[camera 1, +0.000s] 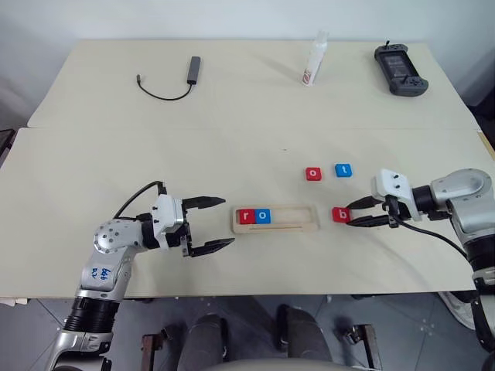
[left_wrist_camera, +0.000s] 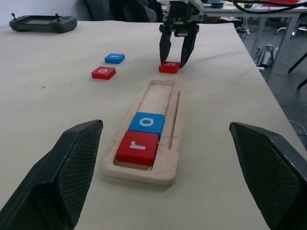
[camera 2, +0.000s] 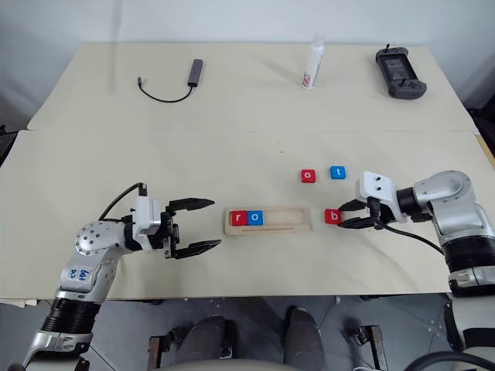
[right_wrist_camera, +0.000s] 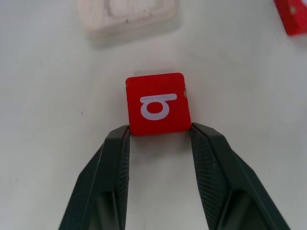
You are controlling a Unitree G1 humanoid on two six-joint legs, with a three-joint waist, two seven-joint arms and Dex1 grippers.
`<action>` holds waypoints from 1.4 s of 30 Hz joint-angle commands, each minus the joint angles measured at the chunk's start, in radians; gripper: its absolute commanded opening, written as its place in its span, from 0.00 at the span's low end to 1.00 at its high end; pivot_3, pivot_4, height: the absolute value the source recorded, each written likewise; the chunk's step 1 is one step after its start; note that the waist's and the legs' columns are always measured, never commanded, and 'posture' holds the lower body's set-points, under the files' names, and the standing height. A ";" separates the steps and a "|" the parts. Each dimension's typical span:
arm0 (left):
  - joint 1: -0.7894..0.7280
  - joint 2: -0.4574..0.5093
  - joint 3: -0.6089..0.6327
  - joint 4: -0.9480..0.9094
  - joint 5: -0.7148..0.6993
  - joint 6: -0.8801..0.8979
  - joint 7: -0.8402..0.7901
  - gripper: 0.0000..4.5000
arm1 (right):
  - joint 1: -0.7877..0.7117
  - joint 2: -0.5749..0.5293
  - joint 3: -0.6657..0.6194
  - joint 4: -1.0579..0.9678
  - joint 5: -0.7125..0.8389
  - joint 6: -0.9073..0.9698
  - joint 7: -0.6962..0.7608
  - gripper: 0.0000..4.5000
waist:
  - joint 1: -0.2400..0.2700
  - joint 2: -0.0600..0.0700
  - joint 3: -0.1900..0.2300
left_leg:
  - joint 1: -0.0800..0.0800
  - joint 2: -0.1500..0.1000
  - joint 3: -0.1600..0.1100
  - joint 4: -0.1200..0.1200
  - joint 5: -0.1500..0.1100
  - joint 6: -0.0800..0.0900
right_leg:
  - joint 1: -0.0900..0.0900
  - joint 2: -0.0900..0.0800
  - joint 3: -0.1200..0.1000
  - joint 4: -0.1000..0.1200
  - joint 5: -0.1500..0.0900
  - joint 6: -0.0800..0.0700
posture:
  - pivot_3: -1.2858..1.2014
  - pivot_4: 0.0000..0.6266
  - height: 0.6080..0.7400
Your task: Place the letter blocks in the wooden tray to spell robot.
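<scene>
i see the wooden tray (camera 1: 276, 219) lying crosswise near the front of the cream table (camera 1: 232, 147), with the red r block (camera 1: 247, 216) and the blue o block (camera 1: 264, 216) seated side by side, touching, at its left end; the remainder of the slot is bare wood. just off the tray's right end is the red b block (camera 1: 340, 215), apart from the tray. my right gripper (right_wrist_camera: 158, 135) comes in from the right with its two fingertips touching the block's near corners on either side; the fingers are partly closed around that edge, and i cannot tell whether they are actually clamping it. a little farther back, the red o block (camera 1: 312, 174) and the blue t block (camera 1: 343, 170) lie near each other but not touching, well clear of the tray. my left gripper (camera 1: 210, 225) hovers just left of the tray's left end, fingers spread wide and holding nothing, pointing along the tray. along the far edge i have a black usb hub with its cable (camera 1: 175, 82), a white bottle (camera 1: 315, 59) standing upright, and a black handheld controller (camera 1: 399, 69), all well away from the blocks. between the b block and the tray's free slot nothing blocks the way.
</scene>
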 commanded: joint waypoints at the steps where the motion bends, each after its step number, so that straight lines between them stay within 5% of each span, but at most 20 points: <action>1: 0.019 0.008 0.019 -0.055 -0.022 0.002 0.013 1.00 | 0.000 0.006 -0.023 -0.056 0.021 -0.007 0.016 0.33 | 0.001 0.000 0.000 | 0.000 0.000 0.000 0.000 0.000 0.000 | 0.000 0.000 0.000 0.000 0.000 0.000 | 0.52 0.24 1.00; 10: 0.035 0.008 0.017 -0.071 -0.023 0.008 0.031 1.00 | -0.018 0.039 -0.005 -0.337 0.102 0.230 -0.002 0.33 | 0.001 0.000 0.000 | 0.000 0.000 -0.001 0.003 0.000 0.000 | 0.000 0.000 0.000 0.002 0.000 0.000 | 0.52 0.24 1.00; 16: 0.046 0.007 0.013 -0.084 -0.019 0.012 0.043 1.00 | -0.071 0.095 0.071 -0.403 0.022 0.361 -0.090 0.33 | 0.003 0.000 0.000 | -0.001 0.000 -0.001 0.004 0.000 0.000 | 0.000 0.000 0.000 0.003 0.000 0.000 | 0.52 0.24 1.00; 35: 0.077 0.016 0.022 -0.139 -0.020 0.036 0.088 1.00 | -0.089 0.222 0.181 -0.432 -0.044 0.382 -0.153 0.33 | 0.000 0.000 0.000 | -0.001 0.000 -0.001 0.004 0.000 0.000 | 0.000 0.000 0.000 0.003 0.000 0.000 | 0.52 0.24 1.00; 42: 0.077 0.014 0.022 -0.143 -0.020 0.038 0.094 1.00 | -0.084 0.186 0.155 -0.455 -0.030 0.404 -0.117 0.86 | 0.001 0.000 0.000 | -0.001 0.000 -0.001 0.004 0.000 0.000 | 0.000 0.000 0.000 0.003 0.000 0.000 | 0.52 0.24 1.00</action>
